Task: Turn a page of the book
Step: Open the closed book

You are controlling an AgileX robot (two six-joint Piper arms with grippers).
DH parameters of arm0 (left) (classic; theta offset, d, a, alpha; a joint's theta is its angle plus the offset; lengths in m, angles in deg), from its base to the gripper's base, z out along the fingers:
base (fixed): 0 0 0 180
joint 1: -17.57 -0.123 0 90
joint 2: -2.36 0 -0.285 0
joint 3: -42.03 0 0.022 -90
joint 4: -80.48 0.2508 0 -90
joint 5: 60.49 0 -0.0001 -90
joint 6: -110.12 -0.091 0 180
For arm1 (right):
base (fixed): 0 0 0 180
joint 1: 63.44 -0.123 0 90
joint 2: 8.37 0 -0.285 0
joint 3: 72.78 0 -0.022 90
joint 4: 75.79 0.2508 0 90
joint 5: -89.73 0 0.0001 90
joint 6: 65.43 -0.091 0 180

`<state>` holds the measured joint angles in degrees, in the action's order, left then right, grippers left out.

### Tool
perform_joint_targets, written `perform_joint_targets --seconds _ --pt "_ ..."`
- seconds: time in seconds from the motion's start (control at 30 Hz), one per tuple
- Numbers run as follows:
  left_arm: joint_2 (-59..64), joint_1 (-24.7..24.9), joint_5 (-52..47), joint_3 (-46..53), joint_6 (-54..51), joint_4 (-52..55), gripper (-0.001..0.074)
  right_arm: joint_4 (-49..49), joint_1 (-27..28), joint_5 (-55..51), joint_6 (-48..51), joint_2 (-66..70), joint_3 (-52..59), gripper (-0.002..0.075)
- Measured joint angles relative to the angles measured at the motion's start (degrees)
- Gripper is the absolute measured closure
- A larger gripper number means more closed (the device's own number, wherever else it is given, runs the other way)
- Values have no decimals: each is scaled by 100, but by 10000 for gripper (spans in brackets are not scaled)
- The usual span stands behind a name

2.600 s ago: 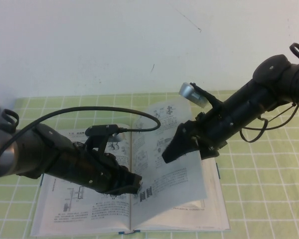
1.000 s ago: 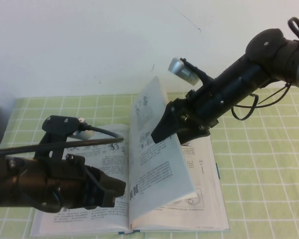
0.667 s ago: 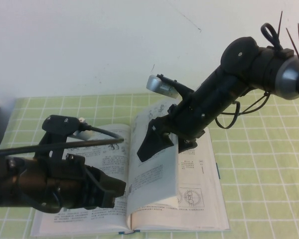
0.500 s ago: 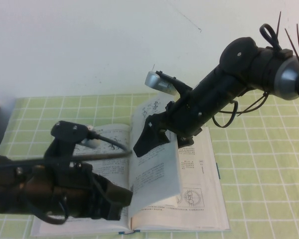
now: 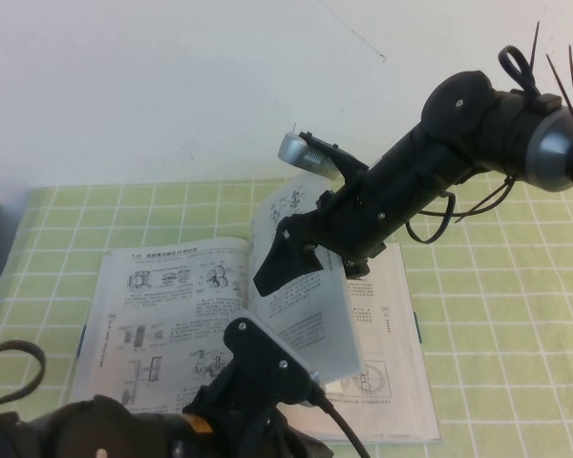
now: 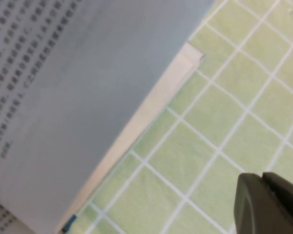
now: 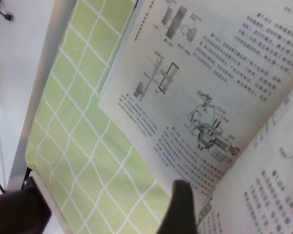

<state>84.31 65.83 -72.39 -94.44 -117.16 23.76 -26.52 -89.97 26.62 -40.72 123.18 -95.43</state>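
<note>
From the high view I read the turn as roughly half done: the page [image 5: 306, 305] stands lifted and slanted over the spine of the open book [image 5: 162, 296], which lies flat on the green checked cloth [image 5: 497, 315]. The right gripper [image 5: 285, 260] sits against the page's upper part, over the middle of the book, fingers spread wide and pushing rather than pinching, as far as I can judge. What remains is laying the leaf down on the left-hand side. The left arm fills the near edge of this view and hides the book's front margin; its gripper is out of sight here.

In the left wrist view, the left gripper [image 6: 269, 204] hovers over cloth just off the book's corner; only a dark tip shows, so I cannot tell its finger state.

The right wrist view shows one dark fingertip [image 7: 181, 207] at the page's edge; contact is hard to confirm.
</note>
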Motion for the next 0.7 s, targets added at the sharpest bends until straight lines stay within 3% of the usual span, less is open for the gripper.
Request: perform_joint_targets --seconds 0.4,0.7 --pt "855 127 1486 0 -79 -353 738 91 0 0 -9 0 0 167" --pt "866 140 1816 0 -88 -736 738 91 12 -220 149 0 -4 167"
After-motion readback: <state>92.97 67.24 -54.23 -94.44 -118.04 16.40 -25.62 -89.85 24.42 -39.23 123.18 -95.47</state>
